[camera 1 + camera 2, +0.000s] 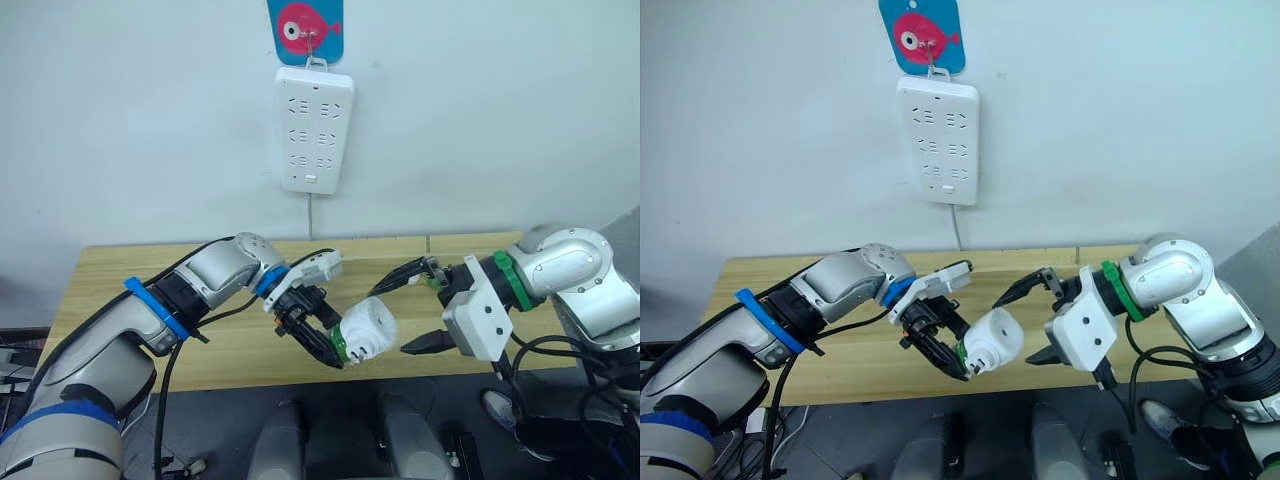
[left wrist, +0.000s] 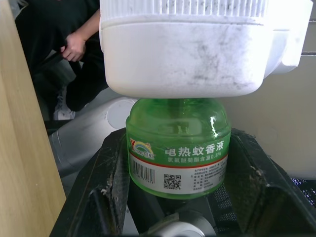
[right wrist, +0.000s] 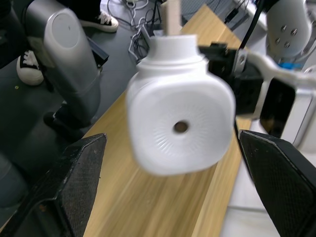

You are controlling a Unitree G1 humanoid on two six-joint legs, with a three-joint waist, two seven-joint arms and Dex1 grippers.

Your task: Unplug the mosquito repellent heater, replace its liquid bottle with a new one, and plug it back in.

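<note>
The white mosquito repellent heater (image 1: 368, 328) is unplugged and hangs in the air over the table's front edge. Its vent hole (image 3: 180, 127) faces my right gripper. Its liquid bottle (image 2: 177, 148), green with a printed label, sits in the heater's socket (image 2: 182, 54). My left gripper (image 1: 325, 345) is shut on the bottle, one black finger on each side. My right gripper (image 1: 400, 318) is open just right of the heater. Its fingers (image 3: 74, 182) stand apart on either side and touch nothing. The new one is on the table, partly hidden behind my right gripper.
A long white power strip (image 1: 315, 128) hangs on the wall under a blue fish hook (image 1: 305, 25), with its cord running down behind the wooden table (image 1: 230, 345). In the left wrist view a person's hand (image 2: 74, 47) shows beyond the table.
</note>
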